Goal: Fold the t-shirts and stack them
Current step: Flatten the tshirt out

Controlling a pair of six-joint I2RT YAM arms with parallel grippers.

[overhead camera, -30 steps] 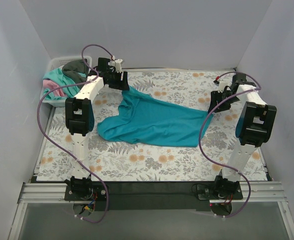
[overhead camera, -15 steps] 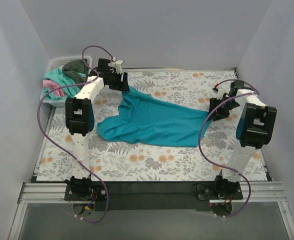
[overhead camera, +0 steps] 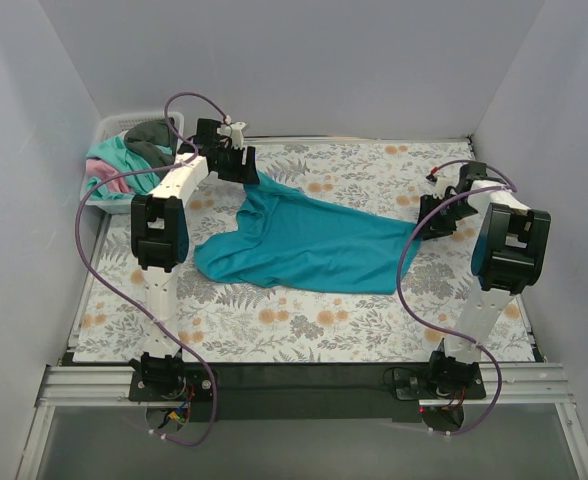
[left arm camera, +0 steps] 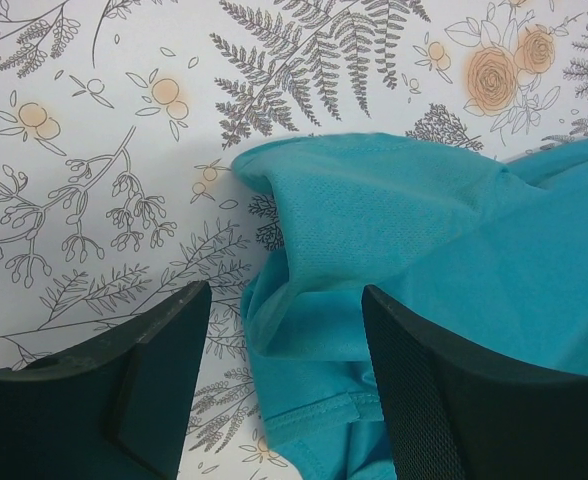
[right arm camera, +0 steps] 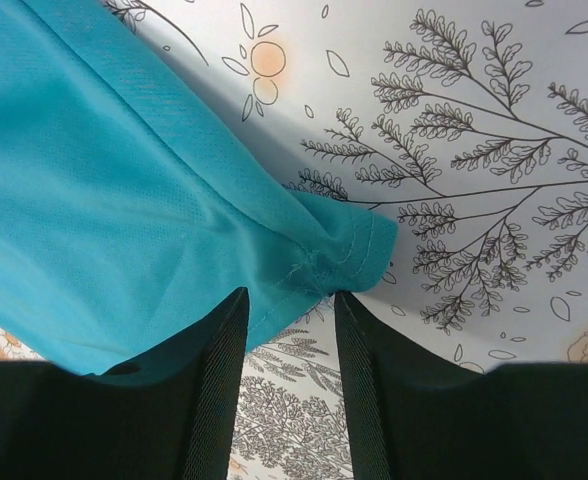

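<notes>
Progress: we judge nothing folded or stacked yet.
Teal shirt (overhead camera: 304, 245): rumpled, from left of centre to the right gripper.
Left gripper (left arm camera: 284, 295): jaws wide over a sleeve.
Right gripper (right arm camera: 289, 295): jaws narrow, astride the hem.
Other shirts (overhead camera: 124, 158): heaped, far-left corner.

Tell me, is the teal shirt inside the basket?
No, the teal shirt lies spread out on the floral table cover, apart from the basket in the far left corner.

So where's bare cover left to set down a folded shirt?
Widest: the grey-and-orange floral table cover between the spread teal-blue cloth t-shirt and the black front rail. Also the far-right strip behind the shirt. Crowded: far-left corner, by the white plastic basket and left tool.
</notes>
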